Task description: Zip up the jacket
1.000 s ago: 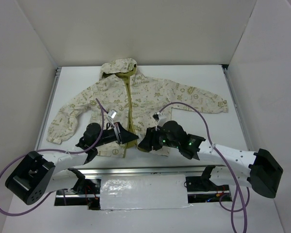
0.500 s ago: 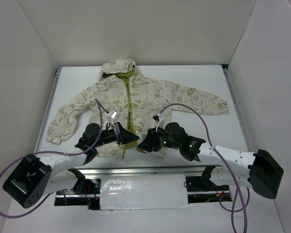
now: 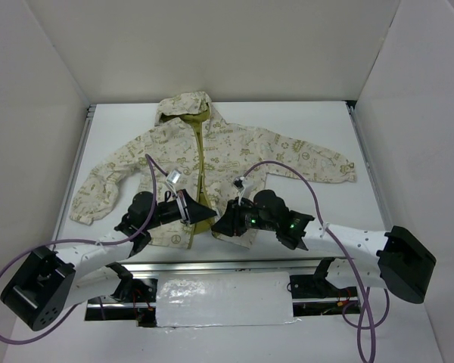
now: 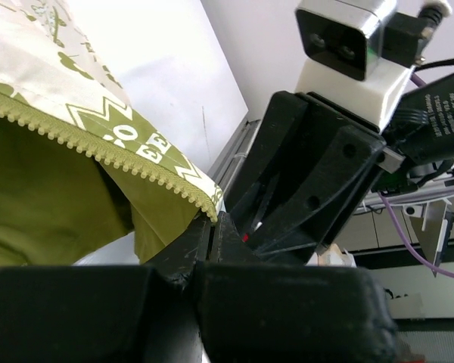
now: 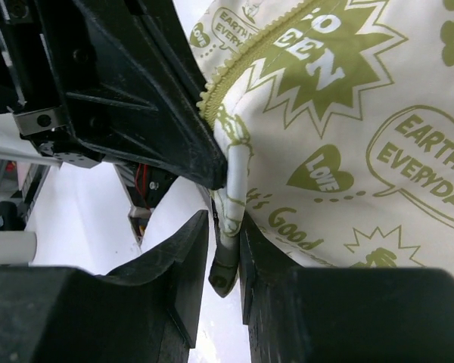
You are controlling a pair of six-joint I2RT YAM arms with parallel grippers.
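Note:
The cream jacket with olive print lies flat on the white table, hood at the far end, front open at the bottom. Both grippers meet at its bottom hem by the olive zipper. My left gripper is shut on the lower end of the right zipper edge, with the olive lining beside it and the jaws pinched together. My right gripper is closing on the bottom corner of the right front panel, and the zipper end tab hangs between its jaws.
White walls enclose the table on three sides. A metal rail runs along the near edge, with a silver foil patch below it. Purple cables loop over the jacket's lower half. The left gripper's black fingers fill the right wrist view's upper left.
Both arms have shifted slightly, the right one a little left toward the left gripper. The two hem corners are now closer together. The left grip is unchanged, but the right gripper has closed further.

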